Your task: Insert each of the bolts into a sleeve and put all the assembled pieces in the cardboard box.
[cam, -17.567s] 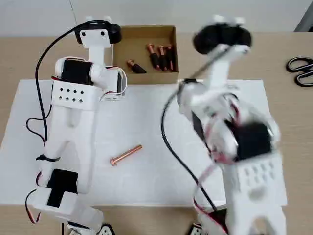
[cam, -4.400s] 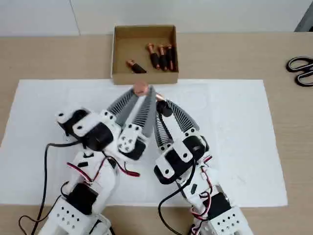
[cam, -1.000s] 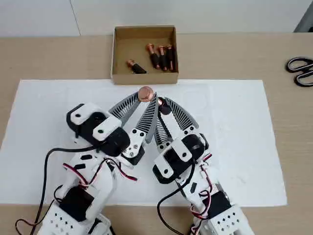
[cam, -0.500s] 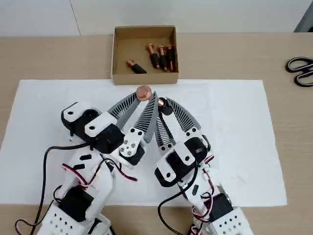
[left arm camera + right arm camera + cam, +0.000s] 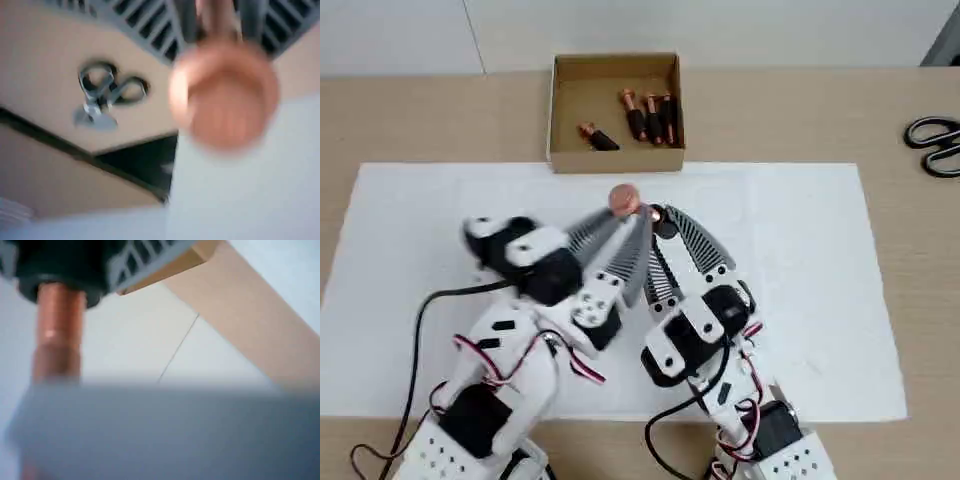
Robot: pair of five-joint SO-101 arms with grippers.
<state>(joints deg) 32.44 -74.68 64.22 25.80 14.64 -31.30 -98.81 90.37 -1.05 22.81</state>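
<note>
Left claw [image 5: 628, 219] grips the bolt [image 5: 623, 198]; right claw [image 5: 657, 226] clamps the sleeve [image 5: 60, 265] around its shaft.

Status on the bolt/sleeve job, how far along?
Done: four assembled pieces lie in the cardboard box. In hand: left end effector grips a bolt, right end effector grips a sleeve; the shaft meets the sleeve's mouth, depth unclear. Remaining: seat it fully, then box that piece.

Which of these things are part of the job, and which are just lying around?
Part of the job: bolt, sleeve, left gripper, right gripper, cardboard box, four assembled pieces in it.
Just lying about: scissors, white paper sheet.
</note>
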